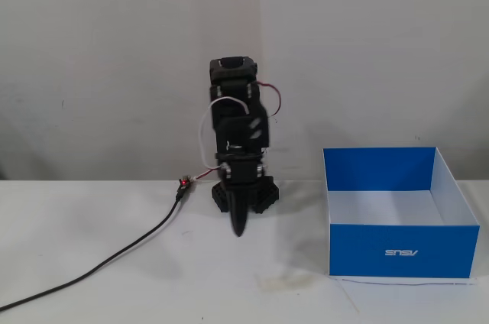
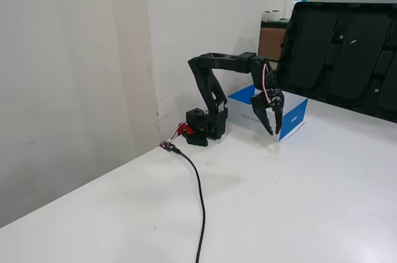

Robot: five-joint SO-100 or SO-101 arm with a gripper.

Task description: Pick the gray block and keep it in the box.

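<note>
The gray block shows in neither fixed view. The box point(image 1: 401, 251) is blue with a white inside and stands on the table's right; nothing is visible inside it from here. The box point(image 2: 296, 116) also shows beyond the arm. My gripper point(image 1: 238, 228) points down at the table in front of the arm's base, left of the box and outside it. Side-on, the gripper point(image 2: 273, 130) hangs just in front of the box's near corner. Its fingers stand slightly apart, open, with nothing between them.
The arm's base point(image 1: 244, 190) sits against the white wall. A black cable point(image 1: 114, 259) runs from it to the front left, also seen as the cable point(image 2: 198, 195). A large black panel point(image 2: 347, 52) leans behind the box.
</note>
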